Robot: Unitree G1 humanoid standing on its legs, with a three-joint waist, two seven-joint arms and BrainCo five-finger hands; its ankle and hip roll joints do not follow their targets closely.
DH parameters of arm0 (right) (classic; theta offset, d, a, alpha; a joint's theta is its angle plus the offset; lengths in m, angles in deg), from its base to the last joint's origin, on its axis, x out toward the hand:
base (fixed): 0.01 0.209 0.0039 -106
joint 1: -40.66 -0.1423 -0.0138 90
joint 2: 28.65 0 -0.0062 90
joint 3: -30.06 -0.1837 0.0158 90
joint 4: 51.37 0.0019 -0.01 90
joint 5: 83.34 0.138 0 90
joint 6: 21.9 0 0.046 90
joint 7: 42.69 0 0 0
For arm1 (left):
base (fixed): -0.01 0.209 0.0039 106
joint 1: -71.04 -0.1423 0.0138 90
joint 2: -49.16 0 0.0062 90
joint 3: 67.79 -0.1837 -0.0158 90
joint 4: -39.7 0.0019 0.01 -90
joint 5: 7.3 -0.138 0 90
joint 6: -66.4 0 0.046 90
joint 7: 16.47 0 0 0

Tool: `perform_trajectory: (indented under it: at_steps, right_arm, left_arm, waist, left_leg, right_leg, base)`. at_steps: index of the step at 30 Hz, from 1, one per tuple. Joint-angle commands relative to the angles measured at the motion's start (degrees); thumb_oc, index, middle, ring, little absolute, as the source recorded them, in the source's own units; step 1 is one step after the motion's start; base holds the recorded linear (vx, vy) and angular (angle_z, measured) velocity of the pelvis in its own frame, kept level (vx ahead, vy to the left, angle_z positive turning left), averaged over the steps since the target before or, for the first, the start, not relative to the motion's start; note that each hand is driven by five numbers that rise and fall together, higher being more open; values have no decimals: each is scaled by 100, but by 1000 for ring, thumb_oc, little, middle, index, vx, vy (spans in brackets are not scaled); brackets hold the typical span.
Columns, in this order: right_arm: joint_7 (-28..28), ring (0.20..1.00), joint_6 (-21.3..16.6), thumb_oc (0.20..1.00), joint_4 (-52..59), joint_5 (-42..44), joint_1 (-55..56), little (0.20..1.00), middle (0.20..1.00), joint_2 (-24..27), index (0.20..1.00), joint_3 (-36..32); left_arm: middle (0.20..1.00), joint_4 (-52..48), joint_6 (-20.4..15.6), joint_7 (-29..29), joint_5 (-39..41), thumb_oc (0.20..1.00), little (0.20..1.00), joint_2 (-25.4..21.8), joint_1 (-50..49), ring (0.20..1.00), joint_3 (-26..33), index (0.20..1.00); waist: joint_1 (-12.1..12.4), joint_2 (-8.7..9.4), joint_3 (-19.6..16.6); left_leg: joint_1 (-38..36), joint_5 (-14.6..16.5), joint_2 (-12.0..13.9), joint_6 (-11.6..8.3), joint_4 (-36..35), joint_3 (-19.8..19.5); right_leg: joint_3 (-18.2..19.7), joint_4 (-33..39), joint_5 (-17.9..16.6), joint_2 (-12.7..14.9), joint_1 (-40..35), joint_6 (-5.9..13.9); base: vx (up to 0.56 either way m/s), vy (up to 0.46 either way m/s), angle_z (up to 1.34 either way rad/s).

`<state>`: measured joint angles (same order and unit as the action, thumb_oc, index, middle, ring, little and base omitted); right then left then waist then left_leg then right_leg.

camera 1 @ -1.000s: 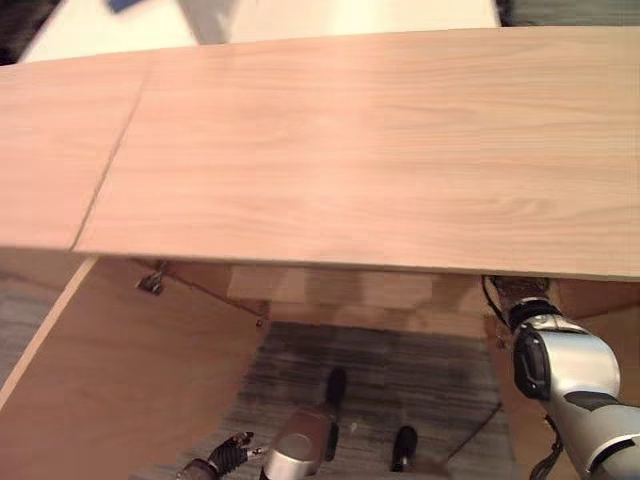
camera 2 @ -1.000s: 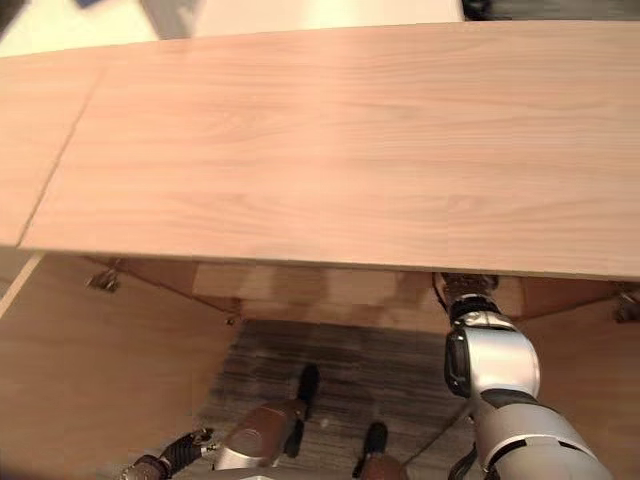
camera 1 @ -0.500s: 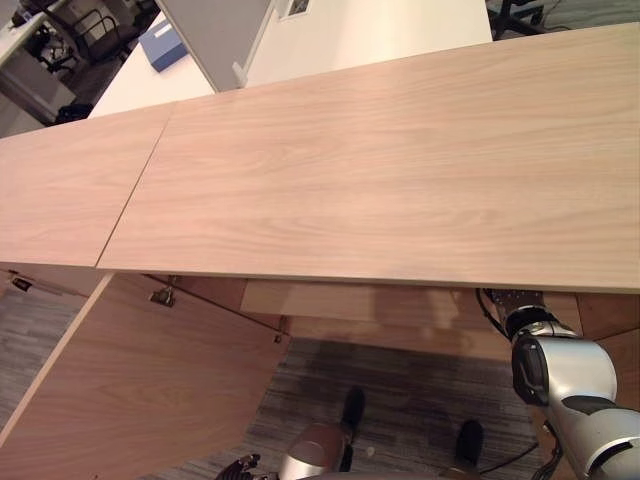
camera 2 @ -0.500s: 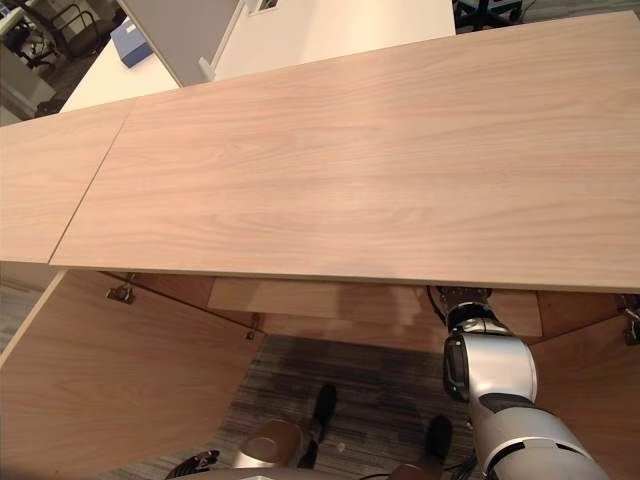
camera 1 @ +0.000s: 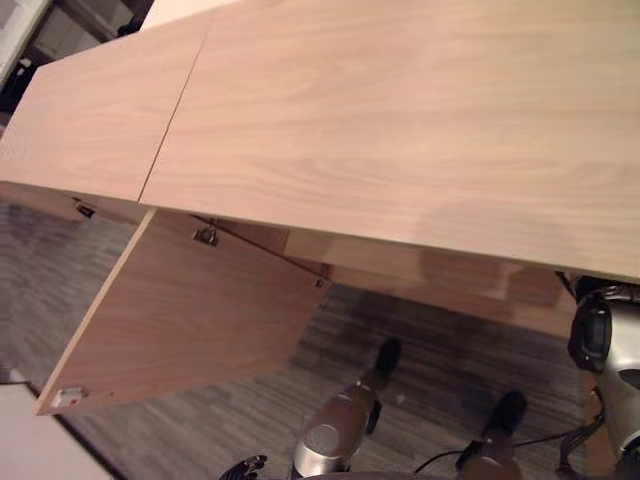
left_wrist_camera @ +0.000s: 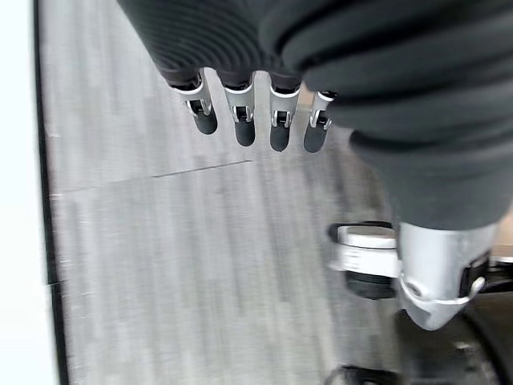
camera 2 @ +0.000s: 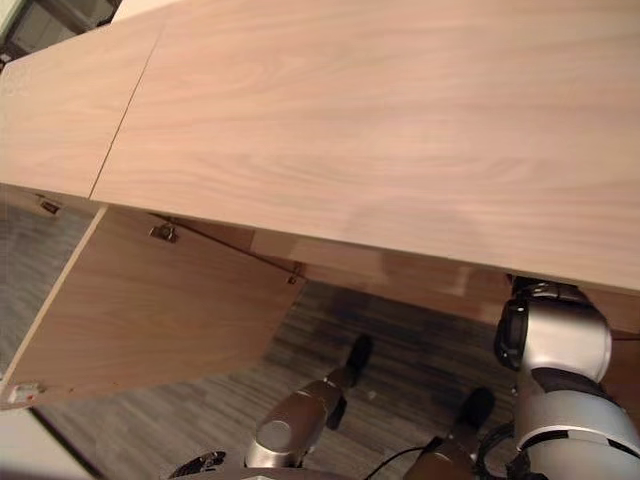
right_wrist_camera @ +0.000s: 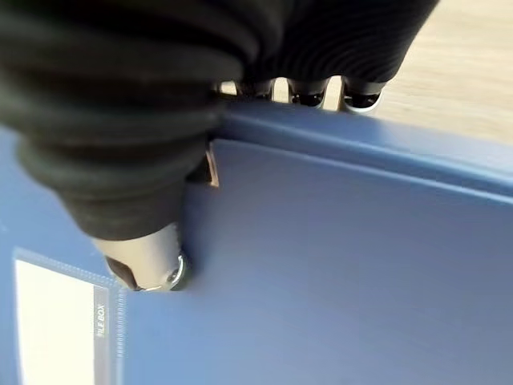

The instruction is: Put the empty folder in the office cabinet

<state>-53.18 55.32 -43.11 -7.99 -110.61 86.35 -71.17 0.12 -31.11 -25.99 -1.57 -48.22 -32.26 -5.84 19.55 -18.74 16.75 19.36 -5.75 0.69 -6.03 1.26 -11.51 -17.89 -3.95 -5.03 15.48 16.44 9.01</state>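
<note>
Head camera has swung left and tilted versus half a second ago; the cabinet itself hasn't moved. The cabinet top [camera 1: 420, 110] now runs diagonally across both eye views, and the open cabinet door [camera 1: 190, 310] shows almost whole, hanging out over the grey carpet [camera 2: 400, 350].

Right hand [right_wrist_camera: 144, 249] is clamped on the blue folder [right_wrist_camera: 337, 265], fingers over its top edge, thumb pressed on the face. It's under the overhang beside the pale wood, so I'd say the folder's at the opening but not released yet.

Left hand [left_wrist_camera: 256, 120] hangs slack over the carpet, holding nothing
</note>
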Motion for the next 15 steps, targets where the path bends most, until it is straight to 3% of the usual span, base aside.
perform_trajectory:
  at_steps: [1, 5, 6, 8, 15]
  right_arm:
    - [122, 200, -350, 200, 636, -459, -1332, 200, 200, 1475, 200, 1062]
    - [70, 200, -362, 200, 574, -430, -1514, 200, 200, 1567, 200, 1190]
    - [64, 200, -367, 200, 570, -428, -1527, 200, 200, 1565, 200, 1202]
    - [11, 200, -335, 200, 476, -423, -1498, 200, 200, 1613, 200, 1181]
    - [-100, 200, -401, 200, 433, -393, -1480, 200, 200, 1656, 200, 1082]
  left_arm:
    - [1000, 87, -78, 1, 19, 1000, 1000, -590, 203, 1000, -226, 1000]
    - [1000, 24, -81, 31, 73, 1000, 1000, -633, 199, 1000, -234, 1000]
    - [1000, 20, -81, 34, 74, 1000, 1000, -628, 197, 1000, -233, 1000]
    - [1000, -7, -96, 61, 116, 1000, 1000, -664, 168, 1000, -213, 1000]
    - [1000, -251, -95, 167, 851, 1000, 1000, -697, 283, 1000, 34, 1000]
  waist:
    - [123, 264, -27]
    - [166, 215, 23]
    - [186, 197, 55]
    - [178, 149, 94]
    - [152, 67, 322]
  left_leg:
    - [193, 654, 190, -214, 735, 204]
    - [397, 842, 140, -221, 937, 199]
    - [474, 749, 128, -211, 984, 231]
    - [657, 991, 81, -222, 1269, 207]
    - [1520, 1356, -40, -124, 2294, 172]
  right_leg:
    - [-164, -1170, 1385, 59, -52, -101]
    - [-21, -1565, 1684, 82, 258, -123]
    - [-91, -1619, 1581, 120, 348, -152]
    - [94, -2015, 1910, 133, 595, -163]
    - [275, -3189, 2369, 272, 1499, -260]
  base:
    - [-25, -10, 7]
    - [2, -20, 18]
    - [75, -50, 0]
    - [40, -29, 1]
    - [-26, -9, 11]
